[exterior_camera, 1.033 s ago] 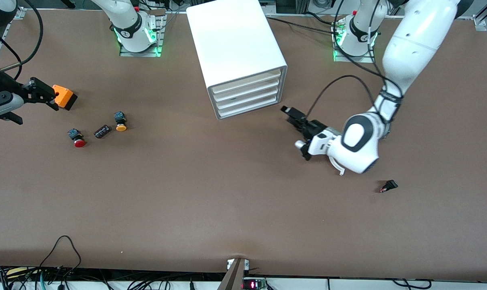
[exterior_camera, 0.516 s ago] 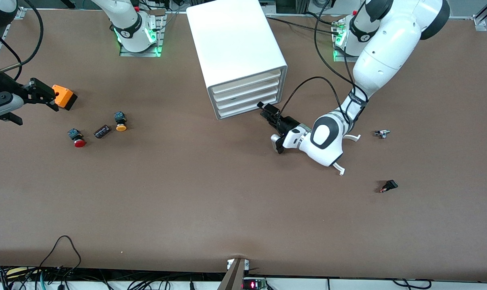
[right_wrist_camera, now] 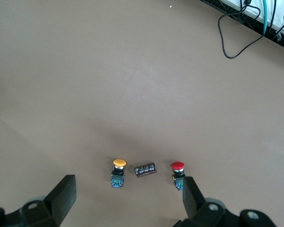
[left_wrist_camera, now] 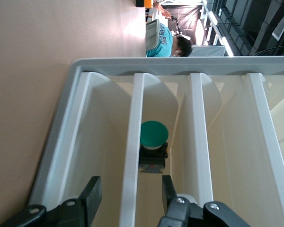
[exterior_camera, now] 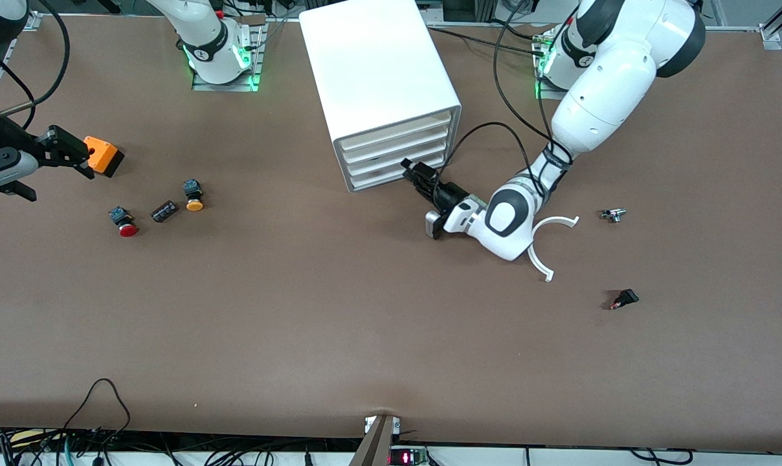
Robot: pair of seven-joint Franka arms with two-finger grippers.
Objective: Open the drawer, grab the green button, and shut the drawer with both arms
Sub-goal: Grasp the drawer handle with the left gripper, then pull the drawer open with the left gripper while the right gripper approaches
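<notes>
One left pincer (exterior_camera: 409,169), now nearer drawer unit (exterior_camera: 378,84) (fingers apart).

The button (left_wrist_camera: 154,142) has a round green cap and a dark body. It sits inside the white drawer cabinet (left_wrist_camera: 132,142), in a slot between two shelves, cap facing out toward the open front.

Three push buttons (exterior_camera: 193,195) (exterior_camera: 123,221) (left_wrist_camera: 153,144), four drawers (exterior_camera: 397,154), two arms (exterior_camera: 592,103) (exterior_camera: 197,26), one orange block (exterior_camera: 103,156).
</notes>
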